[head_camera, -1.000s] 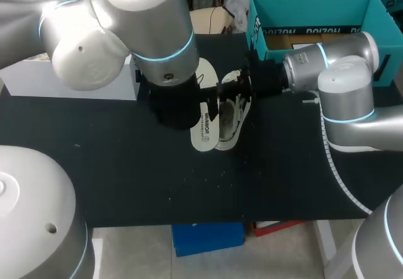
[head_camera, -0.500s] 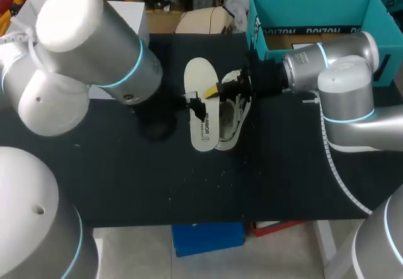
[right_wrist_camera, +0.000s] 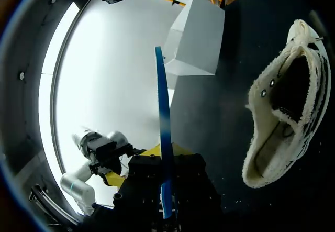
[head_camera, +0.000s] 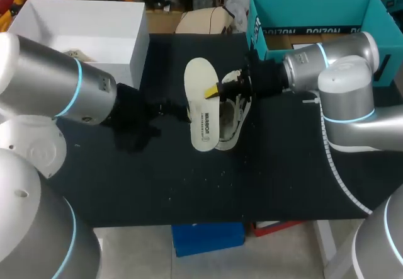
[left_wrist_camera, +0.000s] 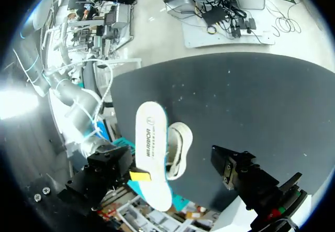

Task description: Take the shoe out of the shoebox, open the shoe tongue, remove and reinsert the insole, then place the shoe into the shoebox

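A white insole [head_camera: 201, 106] stands out over the black table, and my right gripper [head_camera: 218, 90] is shut on its edge. In the right wrist view the insole [right_wrist_camera: 164, 137] shows edge-on, with blue underside, pinched between the yellow fingertips [right_wrist_camera: 152, 151]. The pale shoe [head_camera: 233, 118] lies on the table just beside and partly under the insole, its mouth open [right_wrist_camera: 285, 122]. My left gripper [head_camera: 182, 112] is well above the table left of the insole, open and holding nothing. From the left wrist view the insole [left_wrist_camera: 152, 158] and shoe [left_wrist_camera: 178, 148] lie ahead of it.
The teal shoebox [head_camera: 368, 11] stands at the back right, behind my right arm. A white open box [head_camera: 135, 36] sits at the back left, also seen as the white box [right_wrist_camera: 196, 48] beyond the insole. Bare black tabletop [head_camera: 189, 184] fills the front.
My left arm has swung away to the left, off from above the insole, uncovering the white box. The right gripper, insole and shoe have stayed put.
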{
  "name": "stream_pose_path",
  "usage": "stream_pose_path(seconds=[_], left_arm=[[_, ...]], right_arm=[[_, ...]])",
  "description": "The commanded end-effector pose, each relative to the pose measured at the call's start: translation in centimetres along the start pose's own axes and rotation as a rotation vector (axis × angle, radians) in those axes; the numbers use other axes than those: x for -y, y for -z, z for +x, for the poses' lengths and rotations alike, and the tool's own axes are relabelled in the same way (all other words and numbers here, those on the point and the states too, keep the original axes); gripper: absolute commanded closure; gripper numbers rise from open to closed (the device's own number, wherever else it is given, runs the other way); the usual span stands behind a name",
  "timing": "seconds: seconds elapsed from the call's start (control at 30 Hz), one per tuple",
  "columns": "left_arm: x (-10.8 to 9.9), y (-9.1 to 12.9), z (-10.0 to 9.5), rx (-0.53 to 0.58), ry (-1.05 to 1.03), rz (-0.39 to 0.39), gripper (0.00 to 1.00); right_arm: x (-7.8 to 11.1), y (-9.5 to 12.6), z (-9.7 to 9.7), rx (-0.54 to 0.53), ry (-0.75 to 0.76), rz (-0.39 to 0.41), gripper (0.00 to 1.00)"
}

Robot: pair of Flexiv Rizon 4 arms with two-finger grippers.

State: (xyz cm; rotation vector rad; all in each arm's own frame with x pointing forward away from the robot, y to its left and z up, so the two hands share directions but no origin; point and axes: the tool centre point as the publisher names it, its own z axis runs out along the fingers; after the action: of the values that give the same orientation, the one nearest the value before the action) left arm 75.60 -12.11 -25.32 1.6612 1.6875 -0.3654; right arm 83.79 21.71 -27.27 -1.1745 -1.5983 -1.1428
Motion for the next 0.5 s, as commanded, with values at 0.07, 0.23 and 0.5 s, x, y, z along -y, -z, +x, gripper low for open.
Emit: stream_pose_path(seconds=[0.07,0.23,0.5], left_arm=[[0.4,0.1,0.6,0.278,-0.004,-0.006,0.00],[0.3,0.1,0.8,0.306,0.022,-0.009,0.00],[-0.2,0.6,1.9,0.496,0.163,-0.025,0.00]], right_arm=[[0.0,-0.1,0.0,0.001,0.000,-0.001,1.00],[0.0,-0.1,0.0,0.001,0.000,-0.001,1.00],[0.0,-0.1,0.0,0.001,0.000,-0.001,1.00]])
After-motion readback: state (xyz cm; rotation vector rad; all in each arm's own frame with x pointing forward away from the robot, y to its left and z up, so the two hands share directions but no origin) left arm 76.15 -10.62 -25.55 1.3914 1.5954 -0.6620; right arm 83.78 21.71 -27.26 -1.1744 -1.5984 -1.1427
